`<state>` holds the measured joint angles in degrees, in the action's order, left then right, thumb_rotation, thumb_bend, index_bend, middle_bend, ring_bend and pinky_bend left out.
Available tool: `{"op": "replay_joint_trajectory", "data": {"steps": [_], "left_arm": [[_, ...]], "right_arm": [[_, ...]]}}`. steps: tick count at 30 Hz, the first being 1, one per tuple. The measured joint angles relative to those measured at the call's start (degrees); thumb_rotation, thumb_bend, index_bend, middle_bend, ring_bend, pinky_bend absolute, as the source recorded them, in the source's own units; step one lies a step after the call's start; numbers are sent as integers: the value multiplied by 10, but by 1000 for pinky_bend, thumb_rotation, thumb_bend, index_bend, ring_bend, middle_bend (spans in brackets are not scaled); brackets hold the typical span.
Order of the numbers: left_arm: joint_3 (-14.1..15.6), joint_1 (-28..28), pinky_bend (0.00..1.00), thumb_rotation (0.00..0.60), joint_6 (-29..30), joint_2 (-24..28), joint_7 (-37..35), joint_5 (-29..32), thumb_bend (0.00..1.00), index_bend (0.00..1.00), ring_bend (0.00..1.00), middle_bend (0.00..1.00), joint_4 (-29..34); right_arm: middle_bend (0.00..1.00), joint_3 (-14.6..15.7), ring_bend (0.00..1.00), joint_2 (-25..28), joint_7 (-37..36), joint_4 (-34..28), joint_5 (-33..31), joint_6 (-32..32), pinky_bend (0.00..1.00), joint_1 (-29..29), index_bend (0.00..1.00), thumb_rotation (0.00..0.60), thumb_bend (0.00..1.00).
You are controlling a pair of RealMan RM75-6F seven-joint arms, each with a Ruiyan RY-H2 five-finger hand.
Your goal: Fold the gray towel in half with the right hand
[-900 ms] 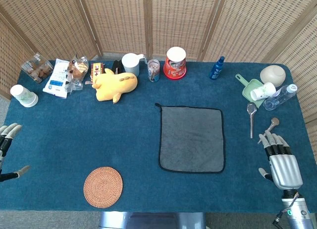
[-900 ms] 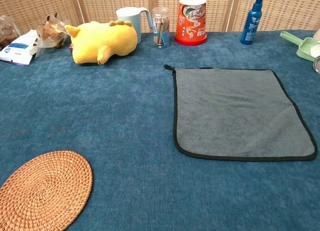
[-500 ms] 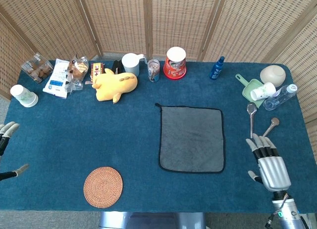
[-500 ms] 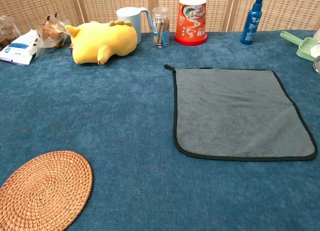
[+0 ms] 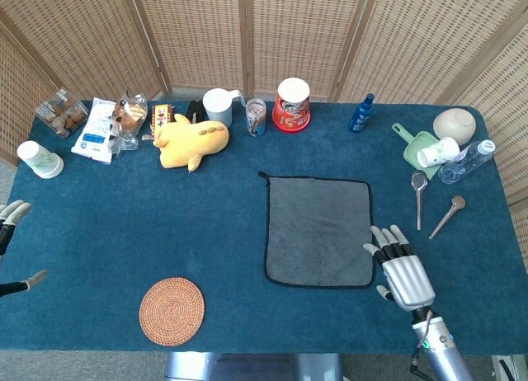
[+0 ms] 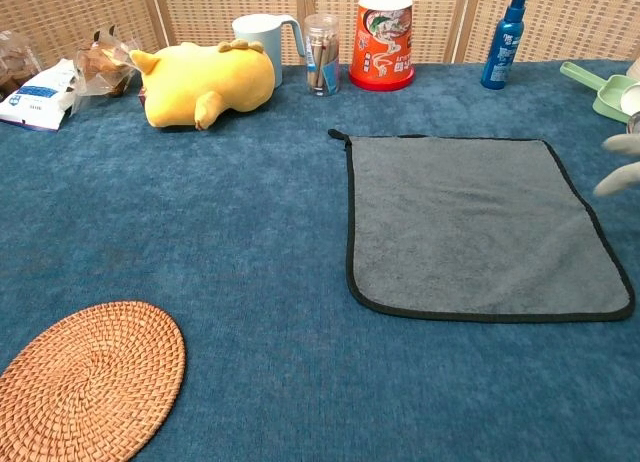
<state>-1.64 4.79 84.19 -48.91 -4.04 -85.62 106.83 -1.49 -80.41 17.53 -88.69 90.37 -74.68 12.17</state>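
My right hand [image 5: 402,270], fingers spread and holding nothing, hovers just beside the right edge of the gray towel [image 5: 319,231] lying flat mid-table, where a shallow pinch could catch only the black trim and drag the cloth rather than fold it.

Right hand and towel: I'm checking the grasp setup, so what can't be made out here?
- Right hand, chest view: only blurred fingertips at the right edge.
- Contact with the towel: head view looks straight down, so height is unclear.
- Left hand: cut off by the head view's left edge.
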Motion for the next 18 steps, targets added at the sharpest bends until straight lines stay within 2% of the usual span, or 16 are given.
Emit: {"op": "replay_joint_trajectory", "data": {"steps": [18], "left_arm": [[0,-1,0,600,-5,3,-10,4,114,0,0,0,-1]], "right_arm": [[0,-3,0,-55,58,-56,-33,41,0,28,234,600,0]]}}
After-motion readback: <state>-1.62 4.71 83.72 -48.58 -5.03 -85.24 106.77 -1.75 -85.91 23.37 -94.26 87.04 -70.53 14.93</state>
